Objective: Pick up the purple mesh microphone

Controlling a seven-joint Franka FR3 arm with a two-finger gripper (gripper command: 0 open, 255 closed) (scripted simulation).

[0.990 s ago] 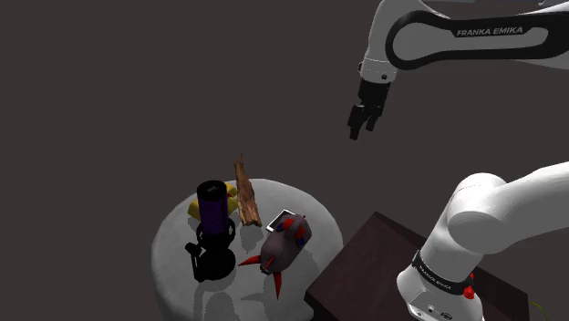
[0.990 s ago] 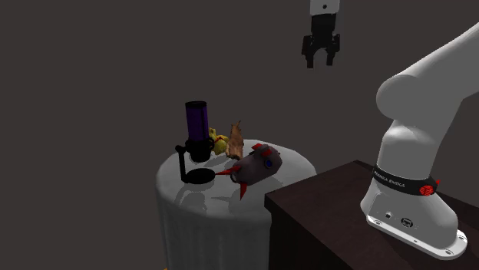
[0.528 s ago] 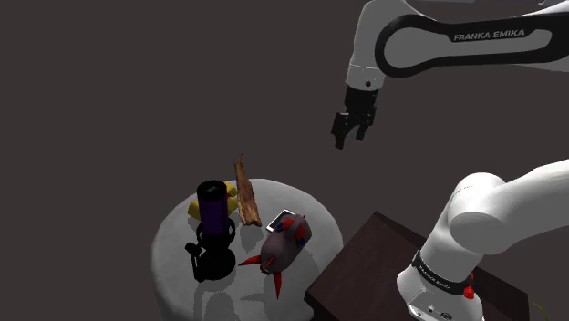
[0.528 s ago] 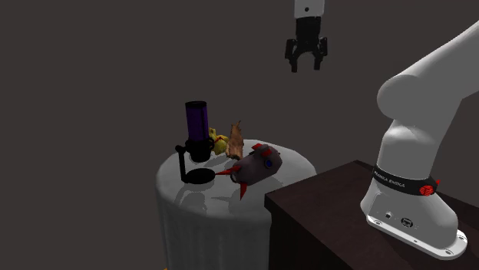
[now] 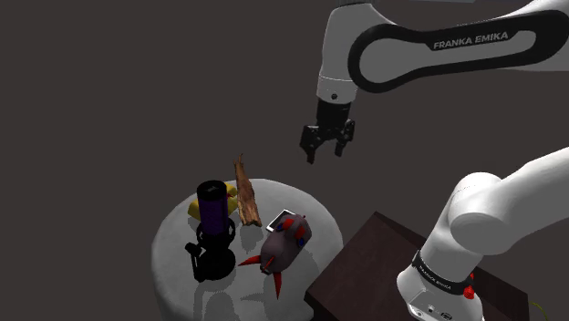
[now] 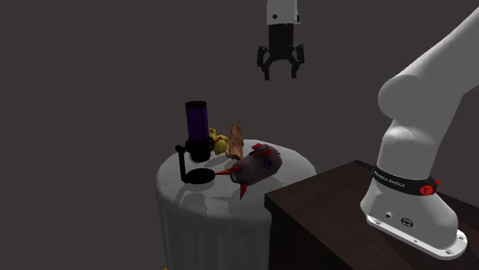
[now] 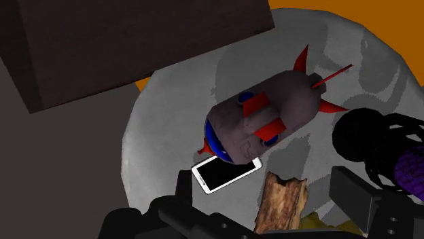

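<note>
Approach step. Black two-finger hand hovers high above round pale tabletop, fingers spread, empty. Purple mesh cylinder microphone on black stand upright near tabletop edge, just beside brown bark-like chunk. Next, likely: shift over microphone, descend, straddle purple body, clamp.
</note>
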